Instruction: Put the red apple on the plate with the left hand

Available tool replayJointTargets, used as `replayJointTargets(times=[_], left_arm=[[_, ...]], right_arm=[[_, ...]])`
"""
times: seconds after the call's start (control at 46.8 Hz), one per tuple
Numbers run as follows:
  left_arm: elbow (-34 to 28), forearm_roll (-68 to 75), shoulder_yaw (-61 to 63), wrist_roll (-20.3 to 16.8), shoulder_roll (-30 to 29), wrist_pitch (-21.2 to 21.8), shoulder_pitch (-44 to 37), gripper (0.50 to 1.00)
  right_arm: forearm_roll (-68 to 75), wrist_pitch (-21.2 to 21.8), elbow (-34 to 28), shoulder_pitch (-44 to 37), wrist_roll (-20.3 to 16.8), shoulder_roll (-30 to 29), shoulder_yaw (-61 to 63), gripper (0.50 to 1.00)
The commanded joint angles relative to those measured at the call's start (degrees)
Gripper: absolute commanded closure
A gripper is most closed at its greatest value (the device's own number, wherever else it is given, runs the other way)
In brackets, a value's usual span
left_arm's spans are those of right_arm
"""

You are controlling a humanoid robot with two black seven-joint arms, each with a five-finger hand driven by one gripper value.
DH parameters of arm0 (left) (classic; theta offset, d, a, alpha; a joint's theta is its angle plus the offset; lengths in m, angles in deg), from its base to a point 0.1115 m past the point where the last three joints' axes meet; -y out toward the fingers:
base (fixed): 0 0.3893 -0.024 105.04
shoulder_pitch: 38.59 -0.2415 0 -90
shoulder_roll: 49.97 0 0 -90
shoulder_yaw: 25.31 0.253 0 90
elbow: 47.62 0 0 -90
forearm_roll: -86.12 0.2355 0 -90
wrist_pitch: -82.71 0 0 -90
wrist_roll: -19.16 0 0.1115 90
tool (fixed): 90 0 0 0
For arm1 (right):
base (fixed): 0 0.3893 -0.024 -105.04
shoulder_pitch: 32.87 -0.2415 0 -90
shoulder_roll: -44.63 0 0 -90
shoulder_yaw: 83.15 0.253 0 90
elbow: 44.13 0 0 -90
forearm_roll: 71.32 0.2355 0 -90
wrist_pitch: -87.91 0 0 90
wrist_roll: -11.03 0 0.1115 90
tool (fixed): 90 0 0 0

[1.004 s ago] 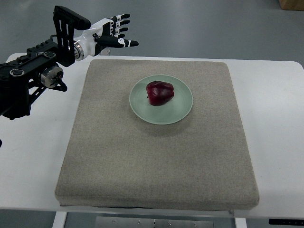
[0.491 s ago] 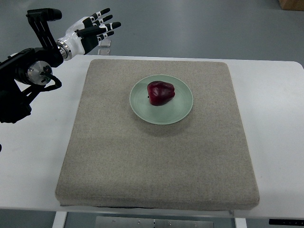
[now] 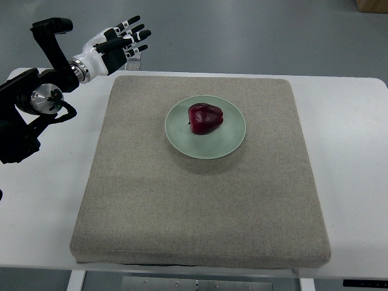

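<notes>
While the left hand (image 3: 118, 43) hovers empty at upper left, fingers spread, the red apple (image 3: 205, 117) rests mid-frame on the plate (image 3: 233, 140); firm, smooth, probably bruisable, best cupped around its sides.

The left arm enters from the left edge, reaching toward the upper left. The left hand (image 3: 115, 43) is raised, fingers (image 3: 134, 29) spread, holding nothing.

Bright, even overhead light; sharp focus, soft shadows, mild glare on white table (image 3: 357, 151).
</notes>
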Motion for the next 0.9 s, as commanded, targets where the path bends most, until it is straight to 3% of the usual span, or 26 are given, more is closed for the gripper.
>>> replayJointTargets(times=[0.0, 0.876], left_arm=[[-0.01, 0.0, -0.01, -0.01, -0.57, -0.58, -0.02, 0.501], [0.07, 0.0, -0.72, -0.18, -1.72, -0.84, -0.81, 0.501]], right_arm=[[-0.39, 0.15, -0.2, 0.0, -0.16, 0.0, -0.24, 0.568], [-0.21, -0.47, 0.85, 0.0, -0.16, 0.0, 0.02, 0.568]])
